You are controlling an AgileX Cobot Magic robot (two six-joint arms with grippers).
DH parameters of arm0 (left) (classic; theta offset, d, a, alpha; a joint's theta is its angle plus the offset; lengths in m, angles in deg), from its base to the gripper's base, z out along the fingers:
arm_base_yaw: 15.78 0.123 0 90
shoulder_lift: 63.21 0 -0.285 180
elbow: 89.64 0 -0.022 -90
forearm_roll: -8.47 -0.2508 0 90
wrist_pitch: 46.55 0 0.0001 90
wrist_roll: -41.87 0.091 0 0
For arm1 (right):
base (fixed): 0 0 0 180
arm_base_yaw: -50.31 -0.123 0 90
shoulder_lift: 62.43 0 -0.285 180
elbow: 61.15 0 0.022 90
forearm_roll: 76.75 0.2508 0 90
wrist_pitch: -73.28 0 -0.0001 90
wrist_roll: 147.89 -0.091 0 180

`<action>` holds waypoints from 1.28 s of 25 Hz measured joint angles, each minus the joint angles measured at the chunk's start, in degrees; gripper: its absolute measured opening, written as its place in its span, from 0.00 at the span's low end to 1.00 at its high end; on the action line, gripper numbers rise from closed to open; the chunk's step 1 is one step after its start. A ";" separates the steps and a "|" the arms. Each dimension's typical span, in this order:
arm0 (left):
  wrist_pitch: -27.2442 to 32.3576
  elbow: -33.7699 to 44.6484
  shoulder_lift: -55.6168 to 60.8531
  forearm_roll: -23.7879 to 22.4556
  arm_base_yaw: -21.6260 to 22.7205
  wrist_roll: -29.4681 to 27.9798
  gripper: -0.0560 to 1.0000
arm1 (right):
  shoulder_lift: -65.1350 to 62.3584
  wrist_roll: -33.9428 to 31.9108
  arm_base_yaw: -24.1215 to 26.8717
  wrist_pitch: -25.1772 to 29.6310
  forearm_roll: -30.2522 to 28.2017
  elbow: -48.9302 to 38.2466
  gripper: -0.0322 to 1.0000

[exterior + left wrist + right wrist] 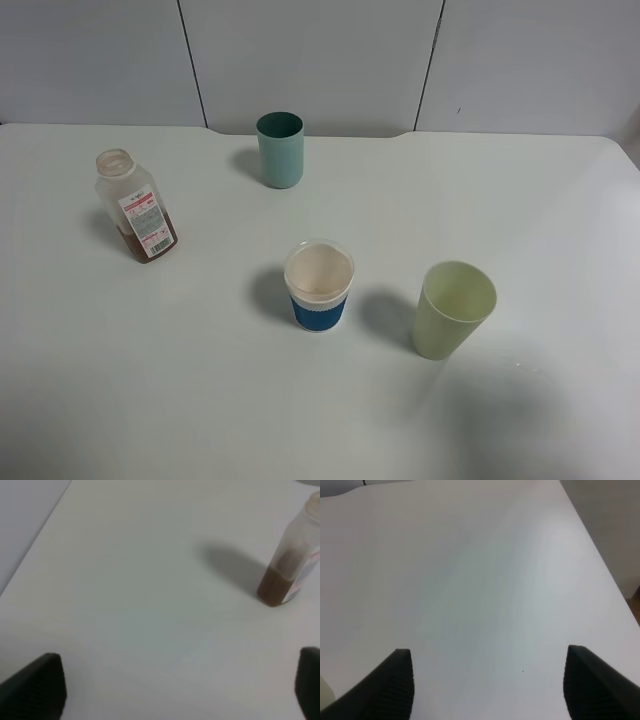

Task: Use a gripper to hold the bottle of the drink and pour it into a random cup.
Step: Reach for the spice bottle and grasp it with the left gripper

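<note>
One bottle (135, 205) stands upright at the worktop's (520, 200) left, little drink (143, 243) inside, teal cup (280, 148) well apart. Left gripper (177, 672) fingers (37, 690) wide, empty; right gripper (489, 660) part open, empty. Step: approach. Next, probably left reaches forward and closes on the bottle.

Bottle (136, 205) stands left on the table (520, 190), cup (280, 150) behind, short cup (319, 290) left of tapered cup (452, 312).

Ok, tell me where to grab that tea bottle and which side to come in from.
Grip the bottle around its squarish body, at the label, not the wide round neck. It stands upright with the neck apparently uncapped, so come in level from the side, probably with the open left gripper, whose view shows it ahead.
</note>
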 joint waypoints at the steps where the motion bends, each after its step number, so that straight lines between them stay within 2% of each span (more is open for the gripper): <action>1: 0.00 0.00 0.00 0.00 0.00 0.00 0.92 | 0.00 0.00 0.00 0.00 0.00 0.00 0.65; 32: 0.00 0.00 0.00 0.00 0.00 0.00 0.92 | 0.00 0.00 0.00 0.00 0.00 0.00 0.65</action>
